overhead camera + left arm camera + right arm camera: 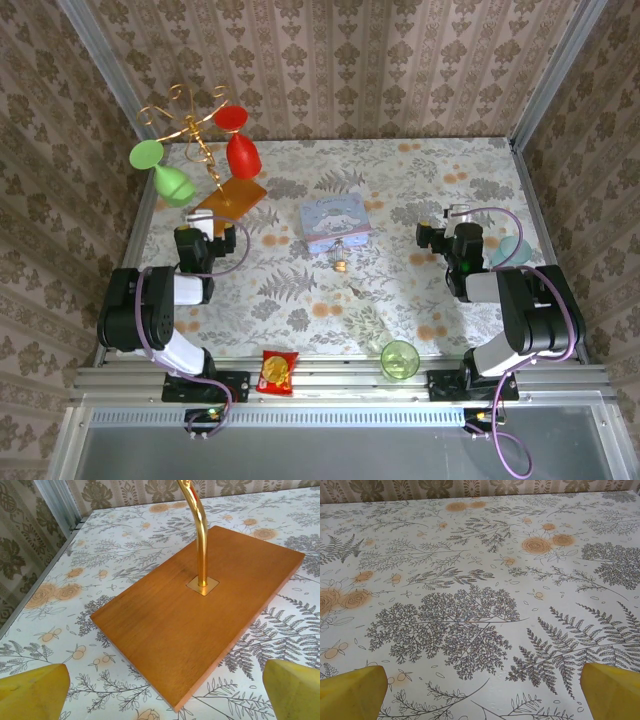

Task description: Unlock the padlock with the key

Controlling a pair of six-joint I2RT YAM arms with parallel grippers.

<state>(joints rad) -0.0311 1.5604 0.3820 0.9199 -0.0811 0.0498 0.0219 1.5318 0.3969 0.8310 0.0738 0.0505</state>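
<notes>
Top external view, job not yet begun. Finds the padlock (341,264) lying flat in the middle of the surface (290,300), just in front of the blue tin (334,222), with a thin sliver near it, likely the key (356,291). Puts both between the two arms, apparently for equal reach. Shows the left claw (162,695) released, yellow fingers (32,690) wide apart over a wooden base (200,615). Shows the right claw (482,692) likewise released above bare surface, well apart from the lock.

The key (356,291) (a sliver) barely discernible; padlock (341,264) tiny.
</notes>
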